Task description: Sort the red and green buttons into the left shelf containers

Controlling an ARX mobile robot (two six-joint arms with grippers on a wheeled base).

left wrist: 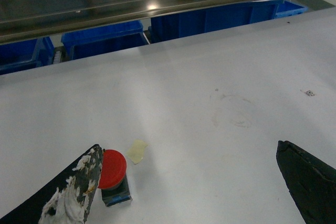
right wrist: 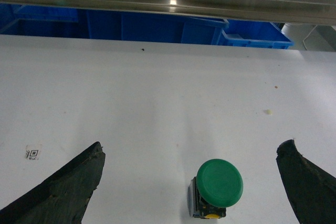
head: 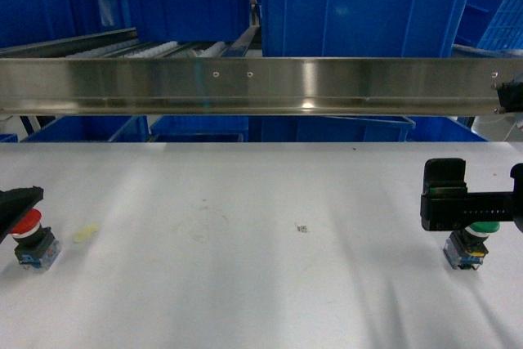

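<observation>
Both my tools gape wide, right tool (right wrist: 189,182) astride the green button (right wrist: 219,183), but left tool (left wrist: 186,182) w/ one finger against the red button (left wrist: 112,169) (both on the bench (head: 261,202)), so closing may tip it.

small square code sticker (right wrist: 32,153) on table, unreadable, no legible text
</observation>
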